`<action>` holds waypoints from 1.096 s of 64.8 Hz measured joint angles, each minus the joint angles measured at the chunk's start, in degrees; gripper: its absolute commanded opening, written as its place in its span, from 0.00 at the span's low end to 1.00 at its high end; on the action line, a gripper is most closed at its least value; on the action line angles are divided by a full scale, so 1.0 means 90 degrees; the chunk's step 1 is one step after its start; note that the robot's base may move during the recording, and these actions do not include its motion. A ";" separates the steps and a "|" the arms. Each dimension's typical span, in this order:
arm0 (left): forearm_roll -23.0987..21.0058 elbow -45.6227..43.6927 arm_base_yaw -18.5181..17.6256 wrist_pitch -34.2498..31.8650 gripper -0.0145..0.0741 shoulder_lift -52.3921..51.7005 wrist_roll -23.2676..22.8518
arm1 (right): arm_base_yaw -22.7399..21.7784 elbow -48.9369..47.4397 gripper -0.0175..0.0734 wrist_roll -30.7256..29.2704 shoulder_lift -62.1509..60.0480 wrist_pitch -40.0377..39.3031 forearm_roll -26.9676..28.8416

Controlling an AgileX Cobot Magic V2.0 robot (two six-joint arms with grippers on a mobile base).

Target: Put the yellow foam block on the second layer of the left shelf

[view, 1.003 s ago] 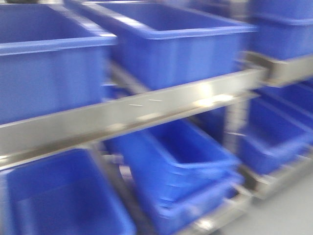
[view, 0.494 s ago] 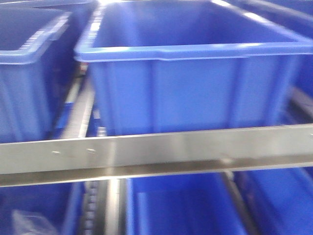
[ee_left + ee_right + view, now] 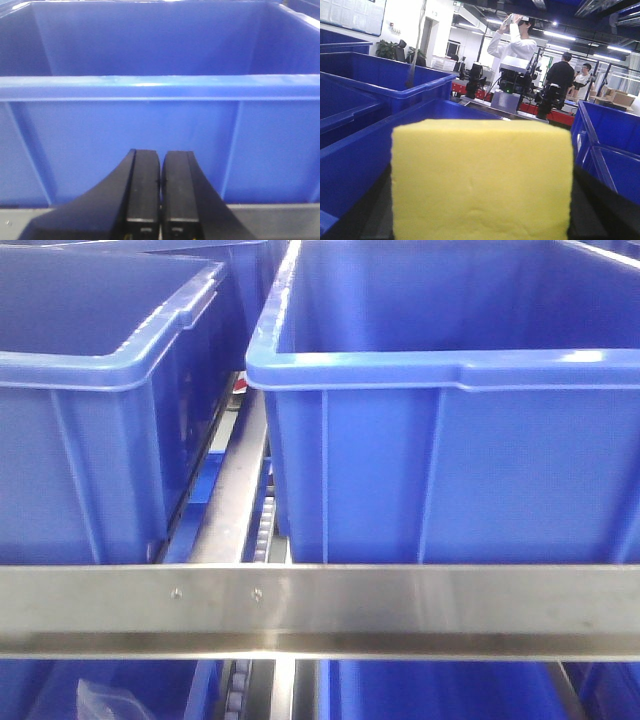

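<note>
Right in front of the left pincer (image 3: 160, 167), pressed together and empty, a blue bin (image 3: 150, 125) walls off the way. Front view swings and sharpens from a half-second ago: the steel rail (image 3: 400, 605) sits lower now. The right pincer (image 3: 485, 210) pinches the yellow foam block (image 3: 482, 165), more bins (image 3: 390, 80) either side.

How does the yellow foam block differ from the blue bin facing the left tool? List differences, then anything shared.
The yellow foam block is matte yellow; the blue bin is glossy blue. The block is solid; the bin is hollow and open-topped. The block is held in the right tool; the bin stands on the shelf, facing the shut left tool. Both are boxy and straight-edged.
</note>
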 measured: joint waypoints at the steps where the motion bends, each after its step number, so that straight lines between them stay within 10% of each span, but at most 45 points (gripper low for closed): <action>1: 0.0000 0.0000 0.0000 0.0000 0.32 0.0000 0.0000 | 0.0000 0.0000 0.50 0.0000 0.0000 0.0000 0.0000; 71: 0.0000 0.0000 0.0000 0.0000 0.32 0.0000 0.0000 | 0.0000 0.0000 0.50 0.0000 0.0000 0.0000 0.0000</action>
